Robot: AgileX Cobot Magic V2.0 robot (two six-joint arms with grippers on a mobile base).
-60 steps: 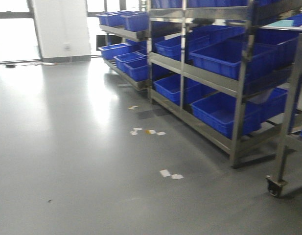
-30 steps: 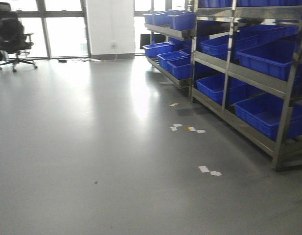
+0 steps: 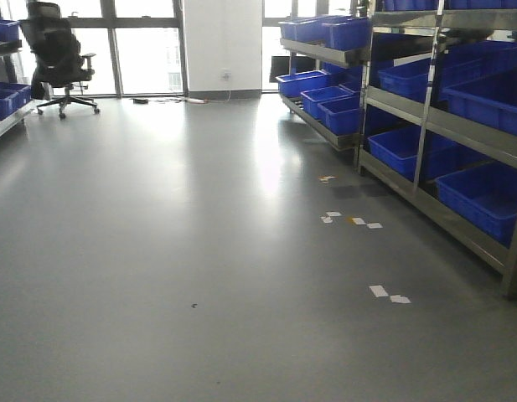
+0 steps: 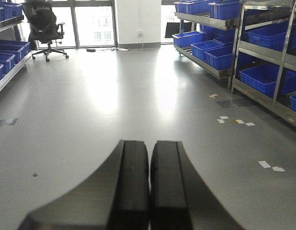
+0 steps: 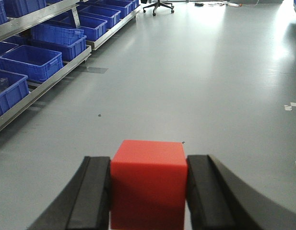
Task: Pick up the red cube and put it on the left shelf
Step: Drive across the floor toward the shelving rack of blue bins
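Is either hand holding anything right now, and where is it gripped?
The right hand holds the red cube by two opposite side faces. The left hand is shut, empty.

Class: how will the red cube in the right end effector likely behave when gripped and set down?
Probably stiff: the red cube shows straight edges in the right end effector. Flat faces suggest it sits, not rolls. Smooth-looking surface might slip.

I'm in a warehouse-style storeroom: steel racks (image 3: 424,126) of blue plastic crates (image 3: 484,197) line a bare grey floor (image 3: 199,251), office chair (image 3: 57,50) by windows (image 3: 145,59).
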